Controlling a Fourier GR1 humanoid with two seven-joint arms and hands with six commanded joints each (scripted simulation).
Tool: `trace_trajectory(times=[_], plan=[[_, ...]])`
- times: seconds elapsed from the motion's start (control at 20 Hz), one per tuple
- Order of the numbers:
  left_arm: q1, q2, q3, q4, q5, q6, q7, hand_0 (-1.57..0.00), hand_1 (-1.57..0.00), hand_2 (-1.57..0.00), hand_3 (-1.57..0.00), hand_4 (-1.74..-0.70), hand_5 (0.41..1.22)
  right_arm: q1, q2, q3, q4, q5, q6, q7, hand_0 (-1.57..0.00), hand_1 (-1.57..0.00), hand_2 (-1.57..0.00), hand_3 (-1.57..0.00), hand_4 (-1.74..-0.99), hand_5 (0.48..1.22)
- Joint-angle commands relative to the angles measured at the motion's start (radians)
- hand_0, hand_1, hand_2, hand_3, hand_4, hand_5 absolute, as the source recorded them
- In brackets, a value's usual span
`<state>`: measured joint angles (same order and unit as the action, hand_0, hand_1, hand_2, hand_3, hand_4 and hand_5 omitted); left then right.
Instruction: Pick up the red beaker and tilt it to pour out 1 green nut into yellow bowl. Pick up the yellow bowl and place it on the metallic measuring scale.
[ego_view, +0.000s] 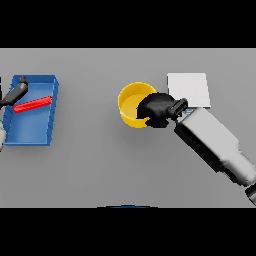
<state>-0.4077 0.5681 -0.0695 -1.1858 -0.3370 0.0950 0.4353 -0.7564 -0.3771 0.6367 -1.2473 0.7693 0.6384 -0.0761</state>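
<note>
Grey surface (100, 165) | right hand (157, 110) grips yellow bowl (131, 107) at its 3 o'clock rim | left hand (17, 91) fingers unclear | bowl might tip from one-sided hold

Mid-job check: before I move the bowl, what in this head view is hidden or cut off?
- Yellow bowl: right rim and part of the inside covered by the right hand; no nut can be made out.
- Metallic scale: lower edge hidden behind the right wrist.
- Left hand: cut by the left edge over the blue tray; its hold on the red beaker unclear.

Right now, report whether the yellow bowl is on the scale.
Not on it: the yellow bowl sits on the table left of the scale.
</note>
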Motion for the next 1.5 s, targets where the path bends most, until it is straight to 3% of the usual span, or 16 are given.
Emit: trace_trajectory(times=[0.0, 0.15, 0.25, 0.45, 0.75, 1.0, 1.25, 1.45], plan=[[0.000, -0.001, 0.001, -0.003, 0.001, 0.001, -0.001, 0.00, 0.00, 0.00, 0.00, -0.74, 0.696, -0.005, -0.016, -0.010, -0.019, 0.000, -0.002, 0.002, -1.56, -1.56, -1.41, -1.26, -1.738, 1.219], [-0.004, 0.002, 0.002, 0.000, 0.000, 0.002, -0.006, 0.00, 0.00, 0.00, 0.00, -0.74, 0.697, -0.016, -0.035, -0.039, -0.029, -0.011, -0.005, 0.017, -1.57, -1.57, -1.44, -1.27, -1.740, 1.220], [-0.014, 0.002, 0.008, 0.004, 0.003, 0.004, -0.003, 0.00, 0.00, 0.00, 0.00, -0.75, 0.697, 0.002, -0.050, -0.057, -0.046, -0.026, -0.010, 0.016, -1.57, -1.57, -1.44, -1.38, -1.740, 1.220], [-0.002, -0.004, 0.000, 0.004, -0.003, 0.006, 0.001, 0.00, 0.00, 0.00, 0.00, -0.74, 0.708, 0.004, -0.102, -0.104, -0.048, -0.033, -0.030, 0.027, -1.57, -1.57, -1.49, -1.26, -1.741, 1.221], [0.008, 0.008, 0.006, -0.031, 0.005, -0.009, 0.020, 0.00, 0.00, 0.00, 0.00, -0.74, 0.703, -0.035, -0.168, -0.175, 0.112, -0.008, -0.146, -0.015, -1.57, -1.57, -1.53, -1.19, -1.741, 1.221], [0.006, 0.010, 0.008, -0.039, 0.005, -0.011, 0.032, 0.00, 0.00, 0.00, 0.00, -0.73, 0.688, -0.041, -0.177, -0.206, 0.243, 0.005, -0.224, -0.039, -1.57, -1.57, -1.49, -1.20, -1.741, 1.221], [-0.001, 0.018, 0.012, -0.024, 0.001, -0.011, 0.030, 0.00, 0.00, 0.00, 0.00, -0.72, 0.682, -0.048, -0.156, -0.214, 0.401, 0.029, -0.302, -0.071, -1.57, -1.57, -1.41, -1.35, -1.741, 1.221], [0.006, 0.016, 0.012, -0.010, 0.002, -0.009, 0.010, 0.00, 0.00, 0.00, 0.00, -0.72, 0.676, -0.056, -0.132, -0.219, 0.452, 0.025, -0.319, -0.083, -1.57, -1.57, -1.38, -1.33, -1.741, 1.221]])
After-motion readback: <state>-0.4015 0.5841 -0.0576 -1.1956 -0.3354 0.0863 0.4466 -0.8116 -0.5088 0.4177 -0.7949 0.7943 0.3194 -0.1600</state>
